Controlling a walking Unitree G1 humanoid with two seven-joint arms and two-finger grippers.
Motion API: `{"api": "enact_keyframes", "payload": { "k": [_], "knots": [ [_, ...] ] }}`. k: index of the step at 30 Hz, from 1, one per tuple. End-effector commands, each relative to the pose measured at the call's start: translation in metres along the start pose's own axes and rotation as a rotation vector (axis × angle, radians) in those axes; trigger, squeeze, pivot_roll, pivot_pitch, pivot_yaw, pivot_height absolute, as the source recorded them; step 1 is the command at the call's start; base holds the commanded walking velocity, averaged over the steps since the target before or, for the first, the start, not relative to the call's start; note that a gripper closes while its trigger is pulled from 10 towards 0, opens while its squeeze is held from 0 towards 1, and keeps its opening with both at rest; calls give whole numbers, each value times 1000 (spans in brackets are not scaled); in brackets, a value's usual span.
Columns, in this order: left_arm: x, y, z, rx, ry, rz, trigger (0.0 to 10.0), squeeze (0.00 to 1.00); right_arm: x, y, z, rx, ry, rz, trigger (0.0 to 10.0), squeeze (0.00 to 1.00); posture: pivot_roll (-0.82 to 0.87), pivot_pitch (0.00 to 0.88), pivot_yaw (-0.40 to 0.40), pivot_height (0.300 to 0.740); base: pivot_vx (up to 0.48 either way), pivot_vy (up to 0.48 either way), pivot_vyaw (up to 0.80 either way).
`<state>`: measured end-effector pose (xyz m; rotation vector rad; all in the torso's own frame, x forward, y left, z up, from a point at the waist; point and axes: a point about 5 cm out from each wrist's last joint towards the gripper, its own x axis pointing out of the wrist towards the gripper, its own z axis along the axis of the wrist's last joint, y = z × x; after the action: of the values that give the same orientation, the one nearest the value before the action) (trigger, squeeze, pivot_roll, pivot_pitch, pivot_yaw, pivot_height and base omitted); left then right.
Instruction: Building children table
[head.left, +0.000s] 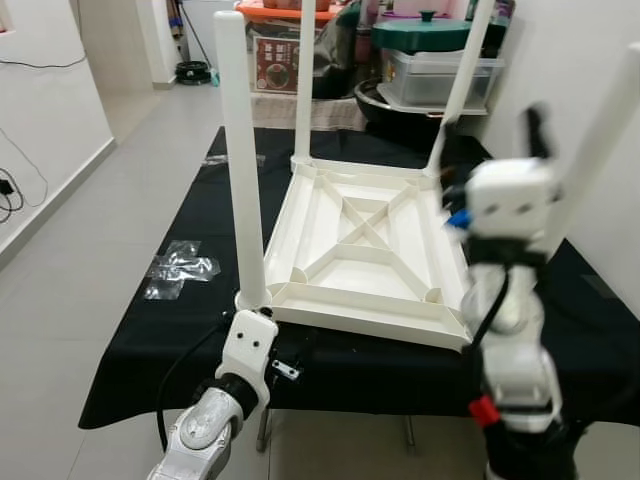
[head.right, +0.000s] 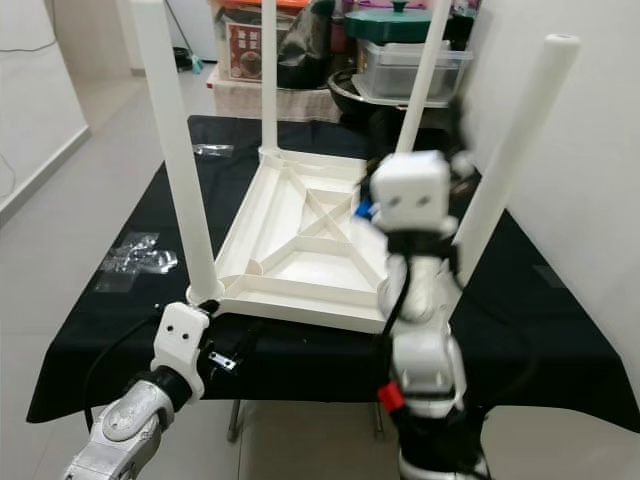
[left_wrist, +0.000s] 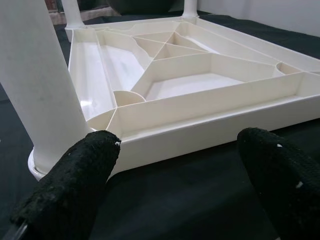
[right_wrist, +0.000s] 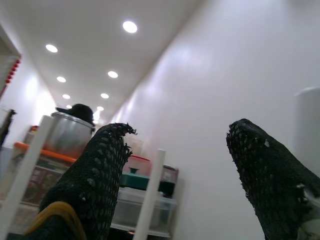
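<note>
A white plastic children's table top lies upside down on a black-covered table. Three white legs stand in its corners: near left, far left and far right. A fourth leg leans tilted by the near right corner. My left gripper is open, low at the near left corner, with one finger beside that leg's base. My right gripper is raised and points upward, open with nothing between its fingers. The tilted leg shows just beside one finger.
A crumpled clear plastic bag lies on the black-covered table to the left. Storage boxes and a green-lidded pot are stacked behind the table. A white wall runs close along the right side.
</note>
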<state>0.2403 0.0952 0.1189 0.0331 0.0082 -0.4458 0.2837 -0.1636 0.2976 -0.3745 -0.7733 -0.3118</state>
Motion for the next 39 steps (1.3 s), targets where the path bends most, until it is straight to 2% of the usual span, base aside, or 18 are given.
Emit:
{"api": "enact_keyframes", "payload": {
  "k": [1,3,6,8,9,13,20,23,27,31,35,39],
  "knots": [
    [0,2,-3,18,15,4,10000,0,8,-6,-3,-26,9,-33,10000,0,74,0,-63,740,0,0,0],
    [0,3,-3,19,16,7,10000,0,27,-16,5,-46,-40,-78,10000,0,73,0,-60,740,0,0,0],
    [0,4,-3,20,17,8,10000,0,36,-20,13,-50,-77,-99,10000,0,72,0,-59,740,0,0,0],
    [0,4,-4,21,16,8,10000,0,49,-26,33,-52,-170,-120,10000,0,70,0,-58,740,0,0,0],
    [0,3,-4,21,15,4,10000,0,53,-24,36,-23,-172,-107,10000,0,71,0,-54,740,0,0,0],
    [0,1,-4,36,11,2,10000,0,50,-17,39,40,-172,-68,10000,0,76,0,-57,740,0,0,0],
    [0,2,-5,38,13,17,10000,0,53,-16,47,99,-200,-66,10000,0,80,0,-57,740,0,0,0],
    [-3,4,-5,59,12,44,10000,0,63,-32,52,148,-202,-152,10000,0,78,0,-55,740,0,0,0],
    [-3,5,-7,51,17,53,10000,0,60,-31,47,160,-172,-147,10000,0,73,0,-49,740,0,0,0],
    [-3,4,-8,78,10,52,10000,0,54,-27,46,180,-165,-132,10000,0,75,0,-45,740,0,0,0],
    [-3,5,-10,58,25,58,10000,0,63,-42,52,207,-182,-190,10000,0,78,0,-44,740,0,0,0],
    [-3,6,-11,57,26,64,10000,0,59,-51,43,183,-153,-220,10000,0,74,0,-43,740,0,0,0]
  ]
}}
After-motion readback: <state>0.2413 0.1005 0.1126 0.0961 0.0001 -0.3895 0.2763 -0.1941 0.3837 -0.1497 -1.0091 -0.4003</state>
